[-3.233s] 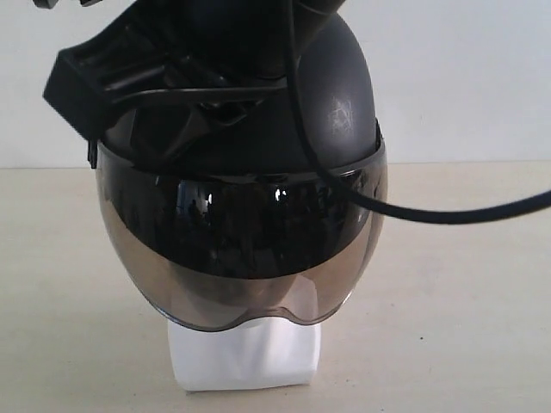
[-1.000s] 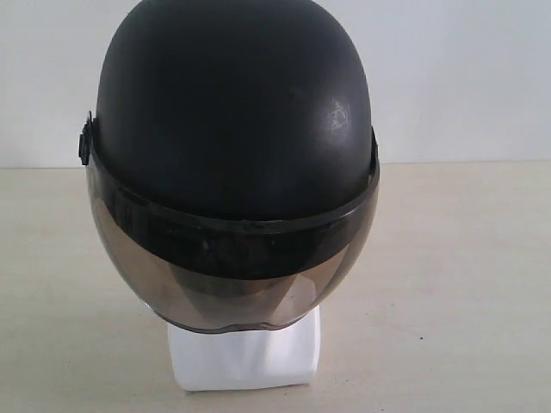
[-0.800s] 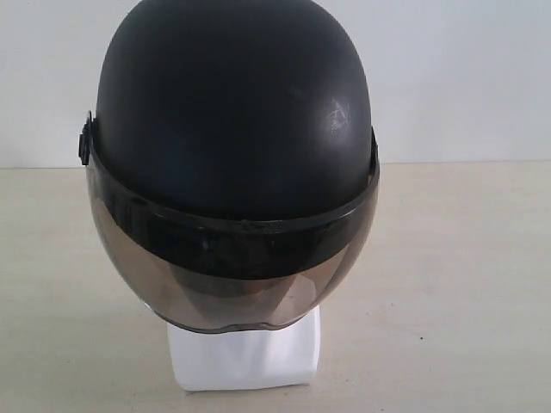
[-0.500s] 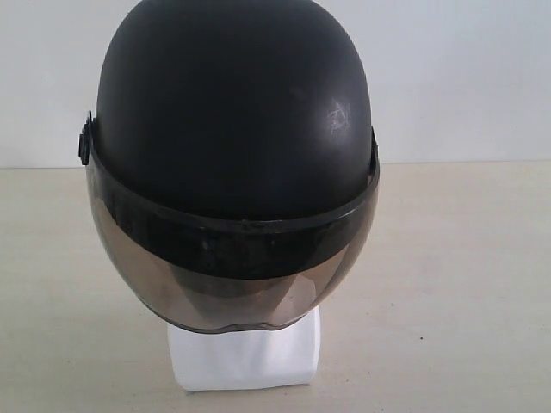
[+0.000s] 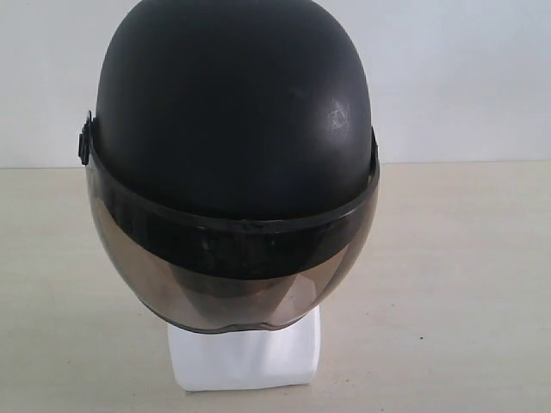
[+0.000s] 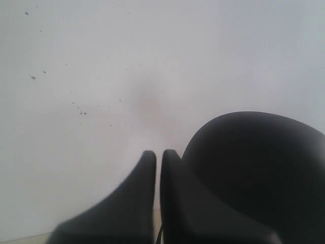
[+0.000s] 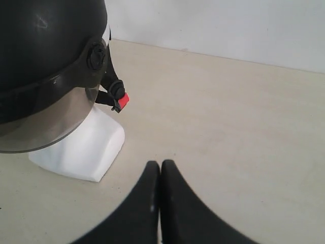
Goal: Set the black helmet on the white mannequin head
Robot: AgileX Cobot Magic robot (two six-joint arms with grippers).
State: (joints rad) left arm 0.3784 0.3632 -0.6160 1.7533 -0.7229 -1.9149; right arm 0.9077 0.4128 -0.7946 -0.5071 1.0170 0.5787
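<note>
We see a pale beige table point(image 5: 456, 284) with a matte, faintly speckled top that runs back to a plain white wall point(image 5: 465, 77). Standing directly on it is the white mannequin head point(image 5: 245, 357). Its blocky squared base sits flat on the surface, upright, toward the near side in the exterior view. In the right wrist view the base has rounded corners and casts a soft shadow. A tiny dark speck point(image 5: 422, 337) lies on the table beside the base.
</note>
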